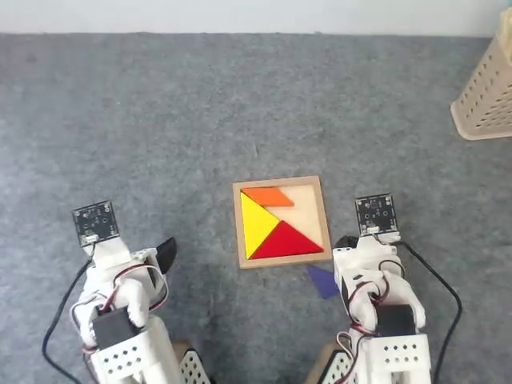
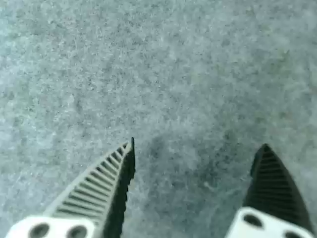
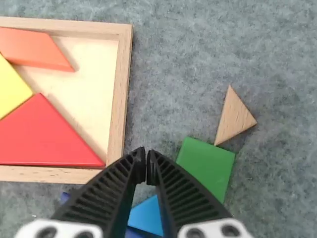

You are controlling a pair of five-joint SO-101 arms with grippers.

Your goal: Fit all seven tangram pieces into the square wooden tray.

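The square wooden tray (image 1: 322, 210) lies in the middle of the grey carpet. It holds an orange parallelogram (image 1: 268, 196), a yellow triangle (image 1: 254, 224) and a red triangle (image 1: 286, 239). My right gripper (image 3: 145, 159) is shut on nothing, just outside the tray's rim (image 3: 121, 94) near the red triangle (image 3: 42, 136). Close to it lie a green square (image 3: 205, 166), a pale wooden triangle (image 3: 234, 118) and a blue piece (image 3: 148, 216), half hidden by the fingers. A purple piece (image 1: 322, 281) pokes out beside the right arm. My left gripper (image 2: 198, 148) hangs open over bare carpet.
A beige perforated basket (image 1: 488, 88) stands at the far right edge. Both arm bases sit at the near edge, the left arm (image 1: 120, 272) well to the left of the tray. The tray's right half shows bare wood (image 1: 308, 208).
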